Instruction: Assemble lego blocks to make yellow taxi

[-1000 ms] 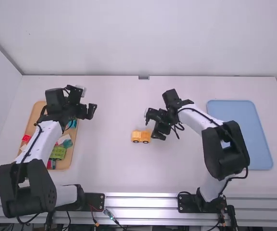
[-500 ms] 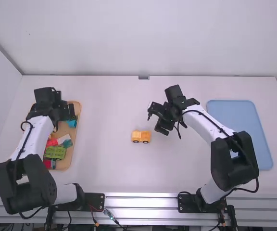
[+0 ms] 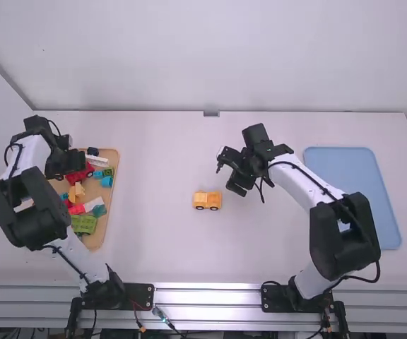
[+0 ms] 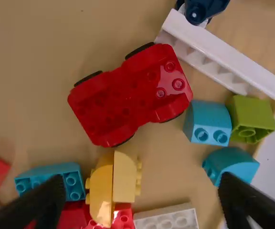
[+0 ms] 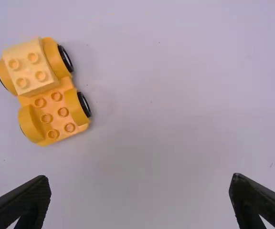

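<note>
Yellow plastic block car (image 3: 207, 200) on smooth white table (image 3: 154, 176)

I have my left gripper (image 3: 69, 153) over bright plastic blocks (image 4: 207, 123) in the tan tray (image 3: 109, 198), fingers wide apart. My right gripper (image 3: 228, 174), also spread, is near the car.

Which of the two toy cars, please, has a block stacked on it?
The yellow car on the table: a paler yellow block sits on one end, while the red car in the tray shows bare studs.
</note>
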Motion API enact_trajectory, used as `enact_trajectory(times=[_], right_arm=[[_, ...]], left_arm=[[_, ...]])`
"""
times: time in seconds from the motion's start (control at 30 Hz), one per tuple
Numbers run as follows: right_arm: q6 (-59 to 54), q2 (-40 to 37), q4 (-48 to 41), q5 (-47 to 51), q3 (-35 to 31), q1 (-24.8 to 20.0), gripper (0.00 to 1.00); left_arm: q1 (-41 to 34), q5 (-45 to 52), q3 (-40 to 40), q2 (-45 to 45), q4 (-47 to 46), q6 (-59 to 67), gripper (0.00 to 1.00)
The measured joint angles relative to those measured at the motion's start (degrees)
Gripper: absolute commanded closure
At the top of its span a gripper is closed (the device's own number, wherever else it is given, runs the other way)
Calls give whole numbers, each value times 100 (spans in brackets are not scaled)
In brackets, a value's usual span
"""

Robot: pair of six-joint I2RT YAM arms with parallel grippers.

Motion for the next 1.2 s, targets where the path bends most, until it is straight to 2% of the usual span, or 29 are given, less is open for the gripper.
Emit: enact_trajectory(times=[0.03,0.07,0.3,0.4,0.7,1.03,1.2], right_arm=[[13,-2,-11,2,0,0,1],[15,-2,-17,4,0,2,1],[33,0,-17,2,0,44,1],[50,-2,-15,4,0,52,1],[37,-2,-17,2,0,116,1],[50,-2,-61,7,0,144,1],[48,-2,-63,7,0,144,1]], left_arm=[[-11,17,0,28,-24,39,42],[-13,33,0,35,-35,46,44],[-22,-144,-11,33,-142,-195,48],[-22,-282,-96,33,-162,-343,53],[-22,-326,-579,35,103,-476,51],[-22,-466,-828,33,389,-557,58],[-22,-468,-1010,33,439,-608,57]])
